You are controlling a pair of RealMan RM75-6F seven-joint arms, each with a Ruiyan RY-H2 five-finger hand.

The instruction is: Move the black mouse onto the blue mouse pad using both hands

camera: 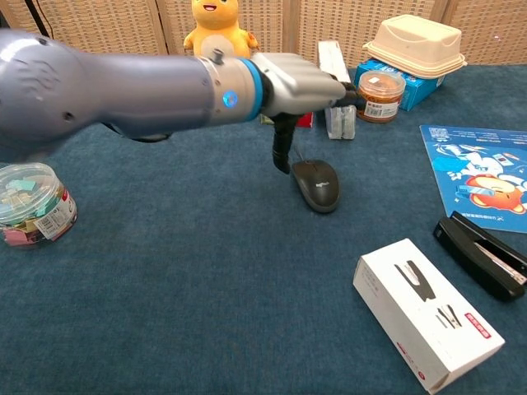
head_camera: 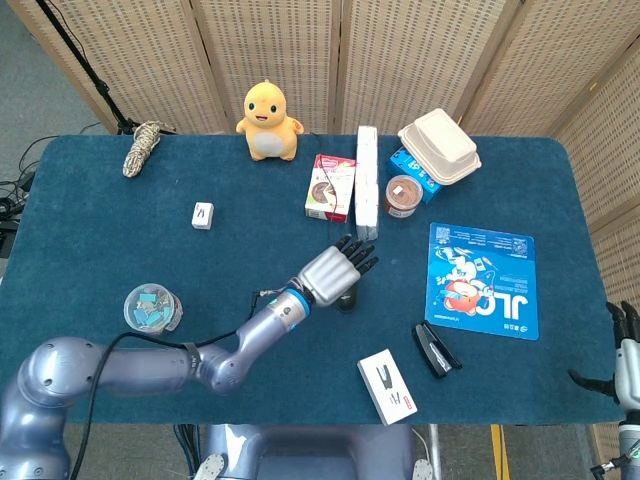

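Observation:
The black mouse (camera: 317,183) lies flat on the blue tablecloth near the table's middle; in the head view the mouse (head_camera: 347,299) peeks out from under my left hand. My left hand (camera: 296,82) hovers just above and behind it, fingers stretched out and the thumb pointing down beside the mouse, holding nothing. The blue mouse pad (head_camera: 483,280) with its cartoon print lies to the right of the mouse, a clear gap between them; the chest view shows the mouse pad (camera: 478,169) at the right edge. My right hand (head_camera: 625,345) stays at the table's near right corner, fingers apart and empty.
A black stapler (camera: 486,255) and a white stapler box (camera: 428,311) lie in front of the pad. A jar of clips (camera: 29,204) stands at the left. A tall white box (head_camera: 367,197), snack box (head_camera: 331,187), cup (head_camera: 403,195) and plush toy (head_camera: 268,120) line the back.

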